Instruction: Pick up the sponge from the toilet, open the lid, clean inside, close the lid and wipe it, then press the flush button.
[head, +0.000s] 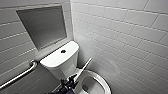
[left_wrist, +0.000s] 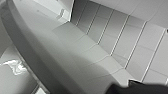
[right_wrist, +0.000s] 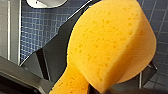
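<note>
Between my right tool's (right_wrist: 93, 88) jaws, the sponge (right_wrist: 110, 42) is pinched. Left tool (head: 69, 82), grip I cannot tell, sits beside the raised lid (head: 86, 64) of the toilet (head: 60, 60). Step, I judge: lid opened; next, sponge must reach into the bowl.

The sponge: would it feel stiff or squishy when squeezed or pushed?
Probably soft and floppy: the sponge looks bent, pinched narrow at one spot. Likely light for its size, being full of pores. The rough foam probably grips rather than slips.
</note>
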